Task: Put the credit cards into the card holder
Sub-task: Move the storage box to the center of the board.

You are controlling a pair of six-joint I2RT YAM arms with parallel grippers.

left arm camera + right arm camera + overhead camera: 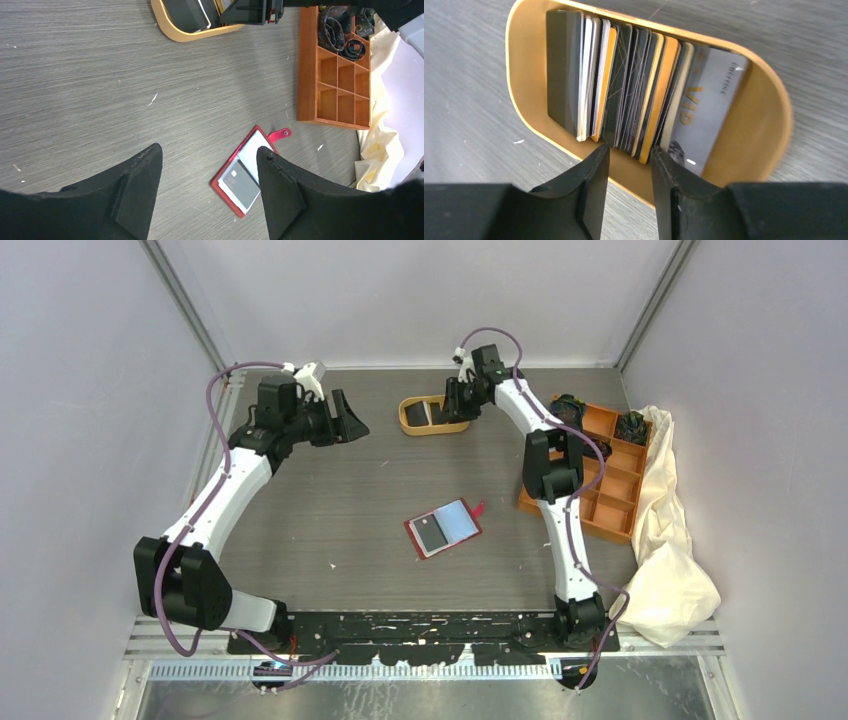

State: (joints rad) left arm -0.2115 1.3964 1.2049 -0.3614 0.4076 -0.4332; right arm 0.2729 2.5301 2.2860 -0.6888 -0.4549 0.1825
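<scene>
the step in hand is picking: the right gripper [629,152] straddles the near edges of a few cards [624,85] standing in the far orange tray [769,125]; whether it pinches them cannot be told. the left gripper [209,150] hangs spread and empty. the next move likely calls for one card carried near to the open wallet [446,527] at mid-table.

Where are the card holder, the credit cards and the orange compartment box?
card holder [460,520]: top external view, bare pale lining of the open wallet.
credit cards [634,95]: right wrist view, middle of the stack.
orange compartment box [345,77]: left wrist view, floor of an empty compartment.
</scene>
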